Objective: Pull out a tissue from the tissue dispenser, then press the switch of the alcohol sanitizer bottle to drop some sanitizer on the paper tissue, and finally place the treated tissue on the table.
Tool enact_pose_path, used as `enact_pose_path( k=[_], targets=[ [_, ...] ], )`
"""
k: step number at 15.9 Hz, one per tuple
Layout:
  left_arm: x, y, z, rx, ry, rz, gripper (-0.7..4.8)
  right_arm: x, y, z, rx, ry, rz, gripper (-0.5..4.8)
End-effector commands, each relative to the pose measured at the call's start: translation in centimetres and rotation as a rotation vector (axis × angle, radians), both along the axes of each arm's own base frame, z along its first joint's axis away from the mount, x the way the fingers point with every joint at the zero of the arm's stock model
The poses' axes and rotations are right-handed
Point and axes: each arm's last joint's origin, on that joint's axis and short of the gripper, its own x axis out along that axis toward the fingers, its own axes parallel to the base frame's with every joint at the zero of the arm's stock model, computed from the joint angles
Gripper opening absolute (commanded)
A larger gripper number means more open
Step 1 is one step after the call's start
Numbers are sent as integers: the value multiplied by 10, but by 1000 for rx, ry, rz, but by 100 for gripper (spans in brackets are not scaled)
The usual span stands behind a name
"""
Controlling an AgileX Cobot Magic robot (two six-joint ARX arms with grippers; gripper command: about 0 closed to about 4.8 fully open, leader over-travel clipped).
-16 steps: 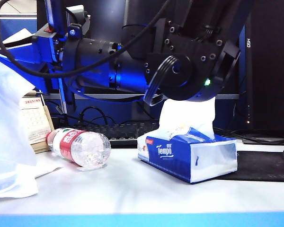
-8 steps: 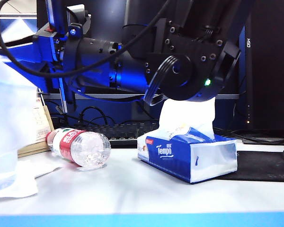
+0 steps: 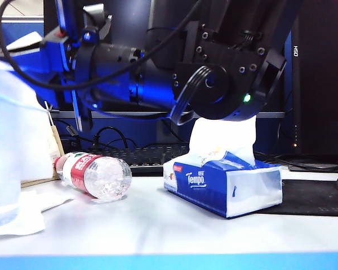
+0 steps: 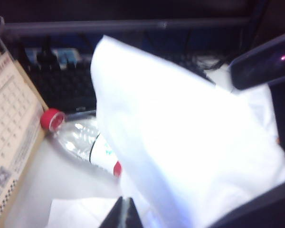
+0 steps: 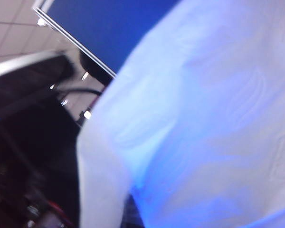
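A white tissue [image 3: 14,146] hangs at the far left of the exterior view, close to the camera. It fills the right wrist view, where my right gripper [image 5: 130,216] is shut on the tissue [image 5: 204,118], its dark tip half buried in the sheet. My left gripper [image 4: 125,213] is shut, well above the table [image 3: 169,225], with the hanging tissue [image 4: 180,133] just beyond its tips. The blue Tempo tissue dispenser [image 3: 214,188] stands right of centre with another sheet [image 3: 222,138] sticking up. The alcohol sanitizer bottle and its switch are out of view.
A red-labelled water bottle [image 3: 96,174] lies on its side left of the dispenser. A desk calendar [image 4: 9,133] stands behind it and a keyboard [image 3: 146,154] further back. A flat white sheet [image 4: 80,211] lies on the table. A black mat [image 3: 315,197] is at the right.
The hanging tissue has drifted right and now covers most of the calendar in the exterior view. The blue-lit arm at the upper left has shifted slightly. The dispenser and water bottle have not moved.
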Motion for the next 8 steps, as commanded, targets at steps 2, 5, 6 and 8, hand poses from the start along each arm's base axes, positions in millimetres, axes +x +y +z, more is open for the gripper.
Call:
enact_pose_path(
  k=[2,5,6,8],
  targets=[
    [5,-1,-3,14,26,3,-5,-2,1,7,48,-33,-13,-5],
    [5,0,-5,35,36,22,-5,-2,1,8,63,-36,-32,-5],
    [5,0,-7,38,46,21,-5,-2,1,8,64,-35,-40,-5],
    [4,0,-10,38,54,22,-5,-2,1,8,64,-35,-40,-5]
  ],
)
